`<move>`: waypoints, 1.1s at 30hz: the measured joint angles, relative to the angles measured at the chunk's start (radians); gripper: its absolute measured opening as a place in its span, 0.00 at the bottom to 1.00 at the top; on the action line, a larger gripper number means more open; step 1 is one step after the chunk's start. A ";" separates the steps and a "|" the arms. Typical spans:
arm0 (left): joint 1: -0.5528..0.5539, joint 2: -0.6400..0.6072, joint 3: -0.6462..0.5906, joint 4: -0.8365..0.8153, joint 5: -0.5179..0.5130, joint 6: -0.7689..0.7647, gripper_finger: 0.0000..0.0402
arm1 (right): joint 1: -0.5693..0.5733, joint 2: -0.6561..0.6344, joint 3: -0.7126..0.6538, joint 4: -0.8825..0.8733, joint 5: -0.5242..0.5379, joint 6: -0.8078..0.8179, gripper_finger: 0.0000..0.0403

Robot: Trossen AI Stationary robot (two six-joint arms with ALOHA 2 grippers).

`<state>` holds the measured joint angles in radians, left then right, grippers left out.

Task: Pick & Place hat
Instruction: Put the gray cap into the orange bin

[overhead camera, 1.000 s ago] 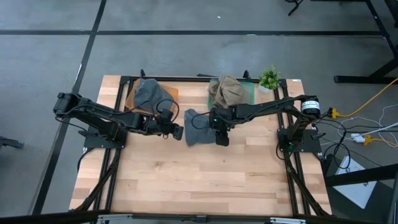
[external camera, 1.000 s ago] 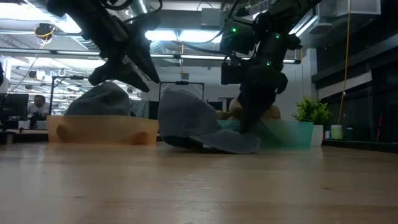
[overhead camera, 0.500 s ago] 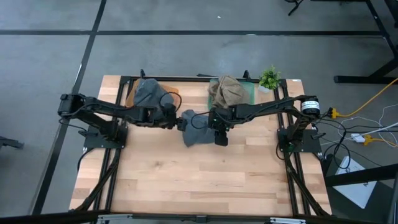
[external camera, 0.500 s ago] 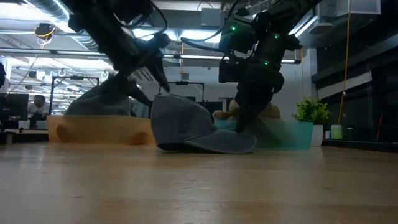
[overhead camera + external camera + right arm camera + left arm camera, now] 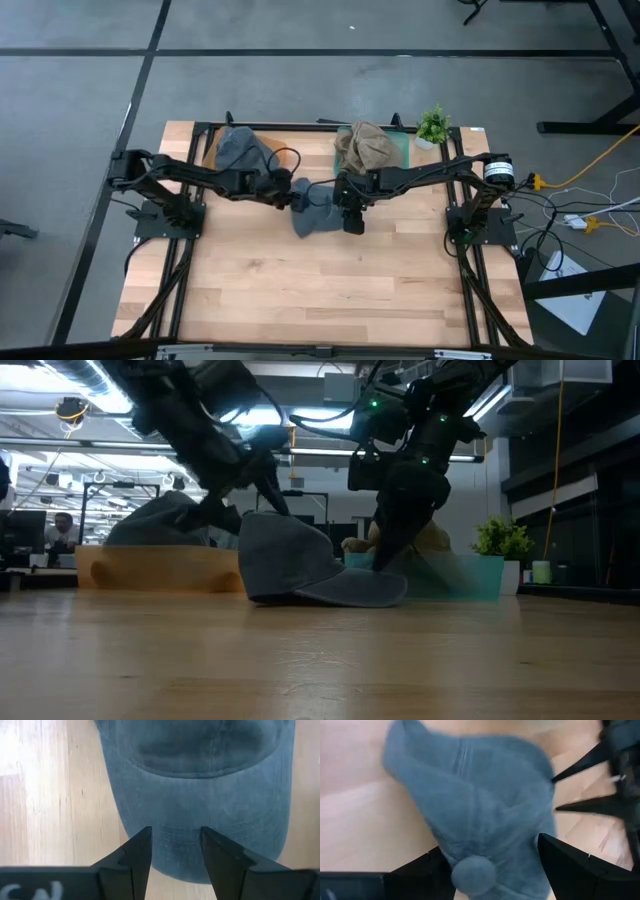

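The blue-grey hat (image 5: 312,207) lies on the wooden table (image 5: 320,290) a little below the middle of the high view, its crown toward the left arm and its brim toward the right. In the low view it sits flat on the wood at mid-frame, brim pointing right. The left gripper (image 5: 490,865) stands with its fingers spread wide on either side of the crown's top button, released and holding nothing. The right gripper (image 5: 175,845) hangs over the brim with its fingers parted to a middling gap; I cannot tell whether the tips touch the cloth, and nothing looks pinched between them. The risk, as I judge it, lies in both tools crowding one soft cap: if the left fingers clench on loose fabric only, the crown could fold and slip out on the lift. If the right gripper bears down on the brim meanwhile, the hat could be dragged or twisted, and the two grippers could knock together. Left of centre, the orange tray (image 5: 210,160) holds another grey hat (image 5: 240,148); the green tray (image 5: 402,150) at upper centre holds a tan hat (image 5: 366,146) beside a small plant (image 5: 433,126).
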<state>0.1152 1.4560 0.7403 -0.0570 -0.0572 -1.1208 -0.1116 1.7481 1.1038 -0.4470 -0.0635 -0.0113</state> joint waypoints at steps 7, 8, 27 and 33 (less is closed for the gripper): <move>-0.002 0.027 -0.001 0.042 0.026 -0.001 0.51 | 0.000 0.000 0.000 0.002 0.000 0.001 0.41; -0.002 0.022 -0.001 0.038 0.025 -0.001 0.47 | 0.000 0.000 0.000 0.002 0.000 0.001 0.41; 0.032 -0.169 -0.001 -0.001 0.052 0.174 0.01 | 0.000 -0.162 0.031 -0.081 0.000 0.038 0.41; 0.058 -0.287 -0.001 -0.019 0.077 0.296 0.01 | 0.000 -0.300 0.031 -0.091 0.000 0.089 0.41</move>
<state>0.1734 1.1694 0.7395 -0.0761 0.0202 -0.8251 -0.1118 1.4479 1.1347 -0.5383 -0.0636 0.0774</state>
